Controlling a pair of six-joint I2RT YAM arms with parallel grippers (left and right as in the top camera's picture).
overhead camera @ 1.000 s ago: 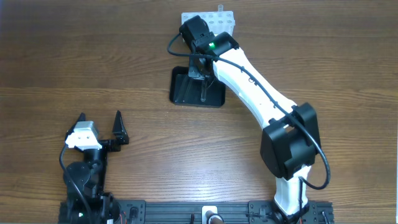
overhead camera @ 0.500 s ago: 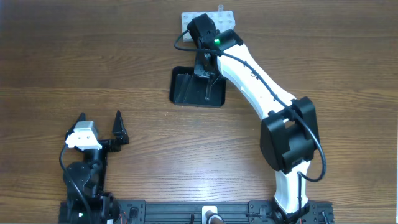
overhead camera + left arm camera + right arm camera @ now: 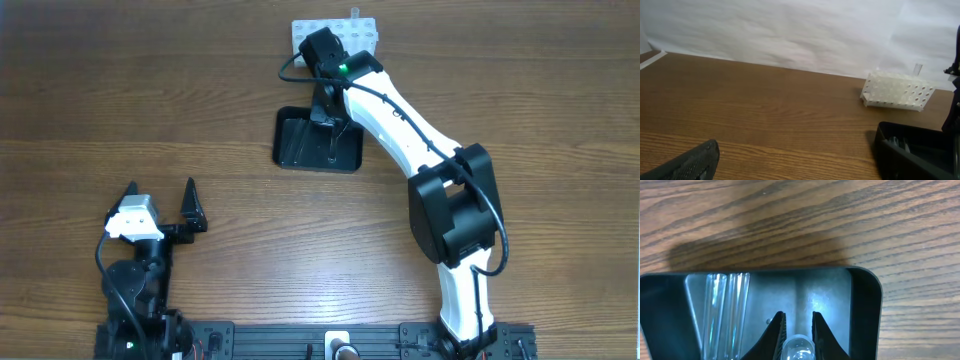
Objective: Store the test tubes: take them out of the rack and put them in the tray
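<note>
While the right gripper hangs over the black tray just above the middle of the top view, its fingers are clamped on a clear test tube. The right wrist view shows this held tube almost end-on, its open mouth facing the camera and its long axis running away toward the tray floor. That same view shows two more tubes lying flat on the tray floor beside the gripper, side by side with a small gap between them, their long axes parallel and running across the floor from the far wall side toward the camera. The white rack stands at the top centre of the top view, just beyond the tray. The left wrist view gives the side-on look that the overhead one lacks: one last tube stands upright at the far corner of the rack, its open mouth up. The left gripper hovers at the lower left of the top view above the wooden table, well apart from the tray, fingers spread wide and holding nothing.
</note>
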